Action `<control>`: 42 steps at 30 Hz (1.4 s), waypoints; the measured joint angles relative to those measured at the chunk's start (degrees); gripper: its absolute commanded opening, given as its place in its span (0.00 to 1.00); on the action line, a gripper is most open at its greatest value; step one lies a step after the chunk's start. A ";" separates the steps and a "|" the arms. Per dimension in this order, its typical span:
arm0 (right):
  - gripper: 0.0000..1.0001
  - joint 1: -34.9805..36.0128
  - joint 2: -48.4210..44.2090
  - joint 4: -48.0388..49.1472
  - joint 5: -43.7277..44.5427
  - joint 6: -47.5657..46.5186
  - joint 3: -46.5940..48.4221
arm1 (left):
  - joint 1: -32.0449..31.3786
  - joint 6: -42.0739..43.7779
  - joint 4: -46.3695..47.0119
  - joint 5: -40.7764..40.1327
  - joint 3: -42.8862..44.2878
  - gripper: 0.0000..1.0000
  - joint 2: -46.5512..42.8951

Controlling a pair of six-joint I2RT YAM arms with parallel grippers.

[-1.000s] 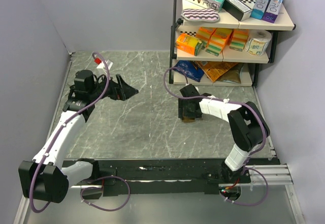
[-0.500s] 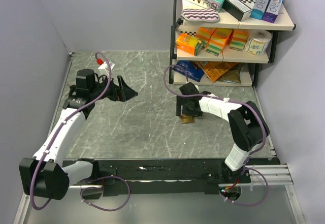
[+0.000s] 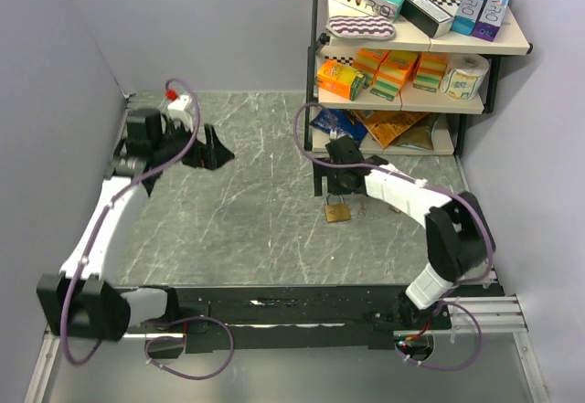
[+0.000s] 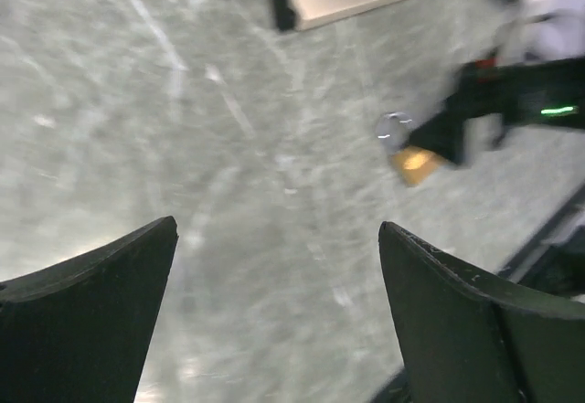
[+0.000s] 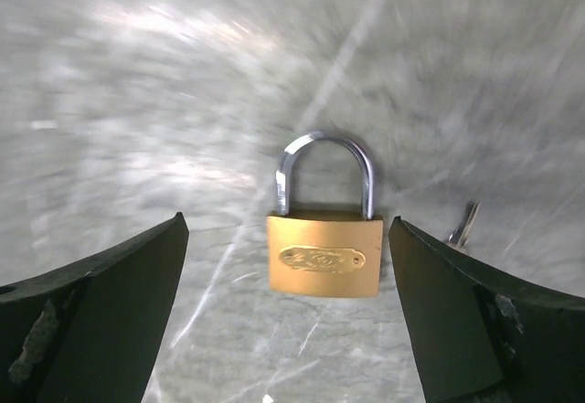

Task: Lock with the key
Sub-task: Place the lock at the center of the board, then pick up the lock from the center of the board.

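Hovering over padlock (image 5: 324, 255) on table (image 3: 247, 220), right gripper (image 5: 286, 224) released, empty; left gripper (image 4: 277, 231) likewise released.

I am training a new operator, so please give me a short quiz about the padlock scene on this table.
1. True or false: the right gripper is shut on the padlock.
2. Where does the padlock lie? A: on the table; B: on the shelf; C: in the left gripper.
3. What does the left gripper hold?
Key: 1 false, it is open, apart from the padlock; 2 A; 3 nothing, it is open.
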 measured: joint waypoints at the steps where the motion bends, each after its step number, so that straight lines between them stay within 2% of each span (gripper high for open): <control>1: 0.99 0.00 -1.57 0.17 -0.57 -1.38 0.37 | 0.68 3.10 -2.16 0.37 3.10 0.96 2.34; 5: 0.99 0.00 -10.21 2.25 -5.92 -8.48 0.42 | 8.50 16.87 -12.22 4.11 15.39 0.96 15.10; 9: 0.99 0.00 -19.19 5.75 -15.52 -14.67 -0.90 | 16.35 31.21 -24.90 6.71 29.22 0.96 31.34; 13: 0.99 -0.02 -23.17 6.05 -25.44 -20.09 -1.09 | 21.29 43.52 -36.72 5.70 45.40 0.96 49.07; 16: 0.99 0.00 -22.97 5.53 -31.32 -22.75 -1.20 | 23.52 49.03 -39.85 2.43 53.40 0.96 58.21; 21: 0.99 0.00 -22.93 4.28 -36.30 -25.20 -2.01 | 24.65 54.90 -39.28 -3.43 54.88 0.96 61.83; 30: 0.99 0.00 -22.93 2.89 -39.54 -26.84 -2.14 | 24.00 63.06 -32.41 -7.10 53.77 0.96 62.49; 37: 0.99 -0.04 -22.93 2.38 -39.85 -26.60 -2.27 | 24.13 63.98 -29.75 -6.45 54.47 0.96 68.00; 42: 0.99 -0.13 -22.93 2.16 -40.26 -26.36 -2.91 | 24.24 63.71 -27.50 -5.44 54.49 0.99 68.83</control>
